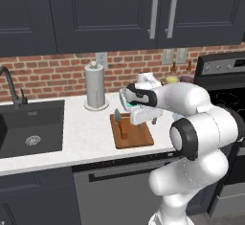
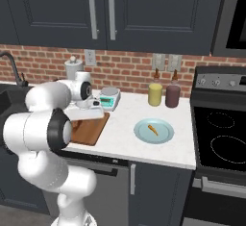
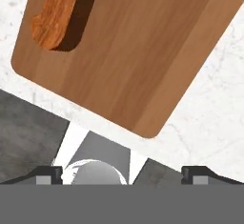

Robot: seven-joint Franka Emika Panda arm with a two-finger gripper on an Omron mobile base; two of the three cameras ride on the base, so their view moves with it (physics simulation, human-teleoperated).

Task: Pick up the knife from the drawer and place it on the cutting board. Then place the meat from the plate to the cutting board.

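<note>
Orange-handled silver-bladed knife (image 1: 121,125) lies on the rectangular brown wooden cutting board (image 1: 139,139); fingers (image 3: 44,174) spread wide, empty. Knife step looks done. Next: reach the tan-yellow meat piece (image 2: 153,129) on the round pale-teal plate (image 2: 166,136).

Dark cabinets (image 1: 95,13) with silver vertical handles fill the top of the frame. Below them runs a red brick wall (image 1: 52,73) with pale outlets. A white marble countertop (image 1: 86,128) holds a black sink (image 1: 31,128) at left; a black stove (image 2: 221,133) stands right.

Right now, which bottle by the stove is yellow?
The left bottle, nearer the scale. Its neighbour beside the stove is dark reddish-brown.
</note>
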